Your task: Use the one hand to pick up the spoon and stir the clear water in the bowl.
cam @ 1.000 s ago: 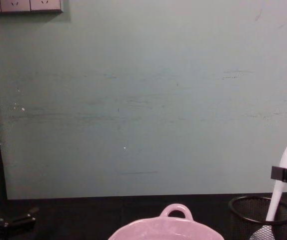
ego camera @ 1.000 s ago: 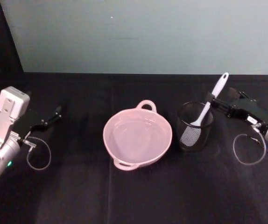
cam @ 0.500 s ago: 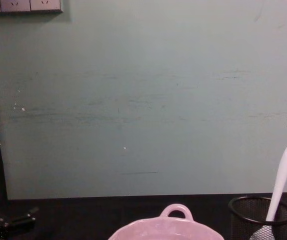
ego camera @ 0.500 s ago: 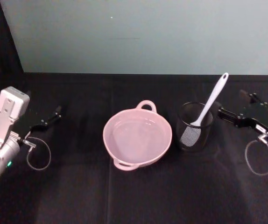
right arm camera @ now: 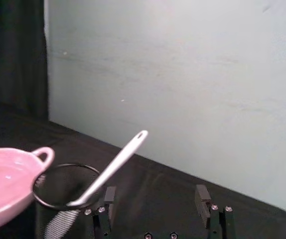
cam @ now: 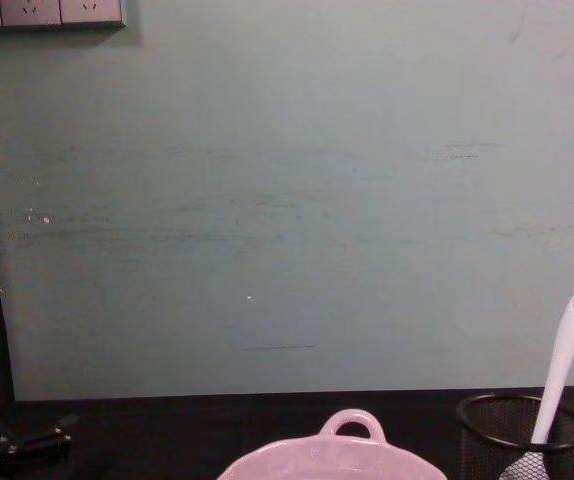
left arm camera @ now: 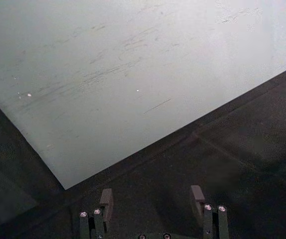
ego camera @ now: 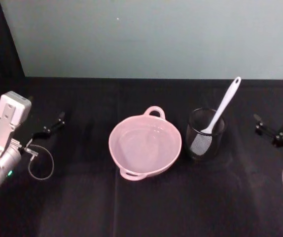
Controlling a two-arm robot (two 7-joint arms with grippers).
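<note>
The long white spoon (ego camera: 224, 104) stands tilted in a black wire-mesh cup (ego camera: 205, 134), its head down inside and its handle leaning up to the right. Left of the cup sits the pale pink bowl (ego camera: 179, 148) with clear water in it. My right gripper (ego camera: 272, 110) hangs open at the table's far right, well apart from the spoon. In the right wrist view the right gripper (right arm camera: 154, 196) is empty, with the spoon (right arm camera: 114, 166) and bowl (right arm camera: 13, 191) ahead of it. My left gripper (ego camera: 50, 118) is parked open at the far left; the left wrist view shows the left gripper (left arm camera: 151, 196) with nothing in it.
A black cloth covers the table (ego camera: 141, 207), and a pale green wall (ego camera: 146, 34) stands behind it. In the chest view the spoon (cam: 562, 350) rises out of the mesh cup (cam: 522, 435) at the lower right, beside the bowl's loop handle (cam: 352, 422).
My right gripper has drawn back to the right, from the spoon's handle to the table's far right edge. The spoon stays in the mesh cup. The left arm has not moved.
</note>
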